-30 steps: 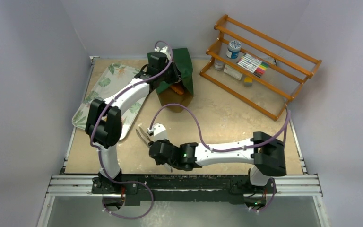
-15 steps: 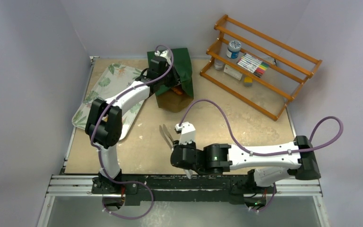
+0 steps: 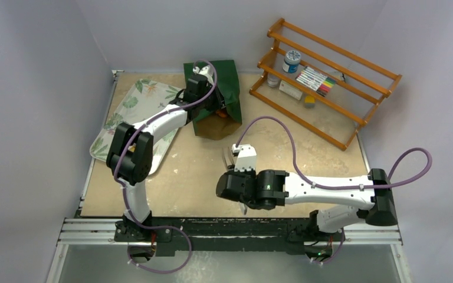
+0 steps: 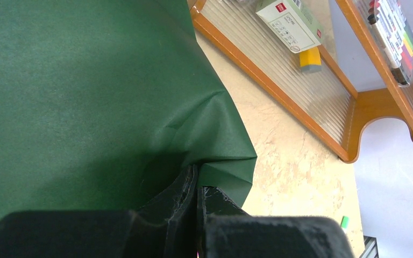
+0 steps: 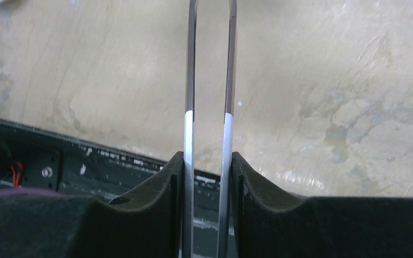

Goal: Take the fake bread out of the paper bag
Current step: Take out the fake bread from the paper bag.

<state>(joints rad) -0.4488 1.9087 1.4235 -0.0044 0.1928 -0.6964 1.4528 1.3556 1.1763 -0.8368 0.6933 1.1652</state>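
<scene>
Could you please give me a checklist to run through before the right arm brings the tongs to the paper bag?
1. Left gripper pinches the paper bag at its edge: ok, it is shut on the green paper.
2. Right gripper holds the tongs: ok, both blades are clamped in it.
3. Bag mouth faces the tongs: ok, the brown inside shows in the top view.
4. Bread in sight: ok, an orange piece shows in the mouth.
5. Tong tips at the mouth: not ok, they are over bare table, apart from the bag.
6. Tong gap fits the bread: cannot tell.
</scene>
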